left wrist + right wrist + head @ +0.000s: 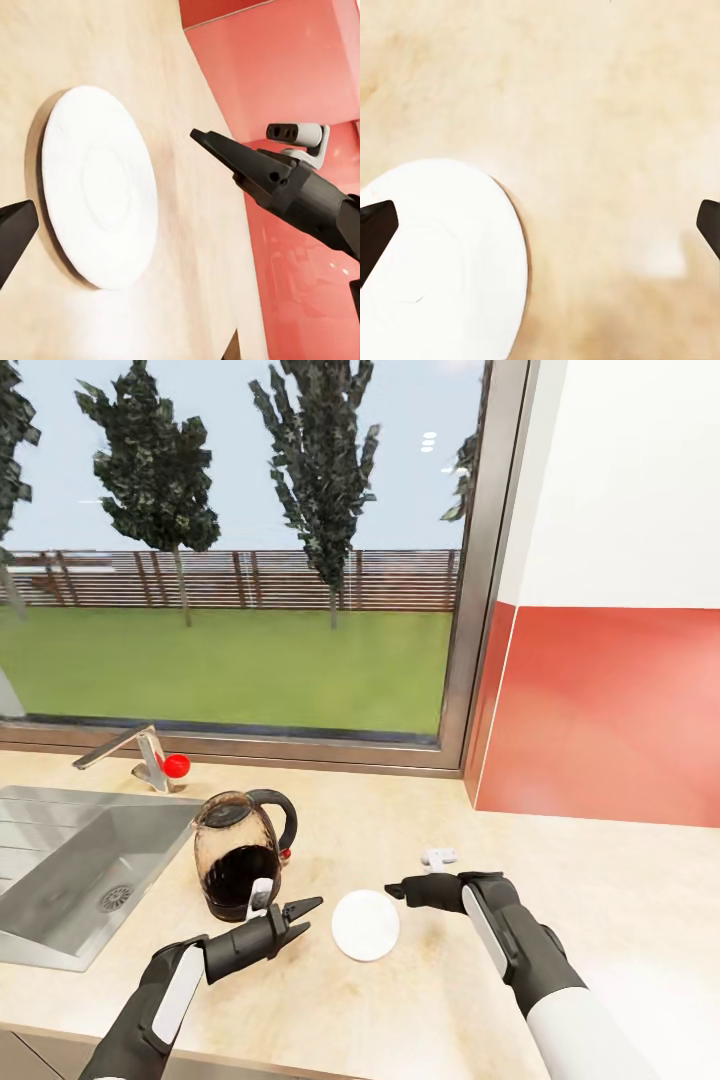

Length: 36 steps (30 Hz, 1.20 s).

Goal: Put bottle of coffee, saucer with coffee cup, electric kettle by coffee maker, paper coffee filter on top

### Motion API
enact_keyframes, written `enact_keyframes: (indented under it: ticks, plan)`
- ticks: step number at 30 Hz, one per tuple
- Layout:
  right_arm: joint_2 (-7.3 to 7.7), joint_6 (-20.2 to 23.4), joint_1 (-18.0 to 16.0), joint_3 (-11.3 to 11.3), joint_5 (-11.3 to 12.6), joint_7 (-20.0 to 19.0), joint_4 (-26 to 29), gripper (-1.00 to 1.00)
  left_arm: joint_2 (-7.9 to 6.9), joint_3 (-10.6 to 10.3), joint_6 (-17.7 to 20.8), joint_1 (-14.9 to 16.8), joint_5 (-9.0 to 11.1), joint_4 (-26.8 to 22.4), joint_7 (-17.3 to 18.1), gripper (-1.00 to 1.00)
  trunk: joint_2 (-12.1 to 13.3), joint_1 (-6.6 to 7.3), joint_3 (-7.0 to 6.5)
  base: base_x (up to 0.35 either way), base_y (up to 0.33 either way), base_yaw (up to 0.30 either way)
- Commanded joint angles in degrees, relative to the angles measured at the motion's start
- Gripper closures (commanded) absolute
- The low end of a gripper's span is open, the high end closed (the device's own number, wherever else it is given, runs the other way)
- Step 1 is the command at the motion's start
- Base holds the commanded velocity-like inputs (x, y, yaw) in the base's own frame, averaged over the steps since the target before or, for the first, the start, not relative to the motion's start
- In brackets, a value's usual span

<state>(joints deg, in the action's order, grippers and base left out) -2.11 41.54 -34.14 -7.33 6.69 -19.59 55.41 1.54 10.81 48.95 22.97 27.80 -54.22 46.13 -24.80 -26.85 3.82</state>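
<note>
Sitting at 9 o'clock: electric kettle (238, 852), left gripper (292, 920) gaping wide beside it. Lying centre: saucer (365, 925), empty. Hovering at 3 o'clock: right gripper (396, 887), spread wide. Risking arm collision over saucer, kettle nudge.

A steel sink (70, 870) is sitting inset at the left, with a round drain (115, 898) showing in its basin. A steel tap (135, 752) is standing behind it, and a small red ball (176, 765) is lying just beside the tap's base. A wide window (240, 550) is showing dark trees (320, 470), a slatted fence (250, 578) and a green lawn (230, 665). A red wall panel (610, 710) is running along the right under a white wall (630, 480).
</note>
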Motion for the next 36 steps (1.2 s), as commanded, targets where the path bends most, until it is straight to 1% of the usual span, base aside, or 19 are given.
enact_keyframes:
  ticks: [1,5,10,14,25,27,29,31,33,36]
  plan:
    - [0.0,0.35,-0.05,-0.04,2.03,0.25,0.05,-1.0,0.33,0.17,0.27,0.05,-0.18,-0.01,0.16,-1.0,-0.12,-0.03,0.13,0.0,0.0,0.0]
    - [0.0,0.33,-0.05,-0.05,4.13,0.25,0.05,-1.0,0.9,0.17,0.27,0.05,-0.47,-0.01,0.11,-1.0,-0.12,-0.03,0.13,0.0,0.0,0.0]
    - [0.0,0.3,-0.05,-0.12,6.64,0.19,-0.08,-1.0,1.2,0.17,0.27,0.05,-0.57,0.05,0.09,-1.0,-0.12,-0.03,0.13,0.0,0.0,0.0]
    - [0.0,0.3,-0.05,-0.13,7.37,0.17,-0.19,-1.0,1.32,0.17,0.27,0.05,-0.62,0.09,0.08,-1.0,-0.12,-0.03,0.13,0.0,0.0,0.0]
    - [-0.15,0.27,-0.05,-0.14,7.88,0.09,-0.28,-1.0,1.58,0.09,0.19,0.04,-0.69,1.66,0.1,-1.0,-0.12,-0.03,0.13,0.0,0.0,0.0]
    - [-0.16,0.28,-0.05,-0.14,8.48,0.08,-0.29,-1.0,1.69,0.09,0.19,0.0,-0.73,1.75,0.1,-1.0,-0.12,-0.03,0.13,0.0,0.0,0.0]
    - [-0.17,0.29,-0.05,-0.14,9.57,0.08,-0.3,-1.0,1.78,0.09,0.19,-0.01,-0.77,1.79,0.1,-1.0,-0.12,-0.03,0.13,0.0,0.0,0.0]
    - [-0.17,0.3,-0.05,-0.17,11.44,0.13,-0.35,-1.0,1.85,0.09,0.19,-0.1,-0.8,1.87,0.1,-1.0,-0.12,-0.03,0.13,0.0,0.0,0.0]
    - [-0.17,0.3,-0.05,-0.2,12.61,0.14,-0.37,-1.0,1.87,0.04,0.18,-0.45,-0.81,1.86,0.1,-1.0,-0.12,-0.03,0.13,0.0,0.0,0.0]
    - [-0.17,0.3,-0.05,-0.21,13.41,0.2,-0.5,-1.0,1.88,0.02,0.18,-0.92,-0.81,1.85,0.08,-1.0,-0.12,-0.03,0.13,0.0,0.0,0.0]
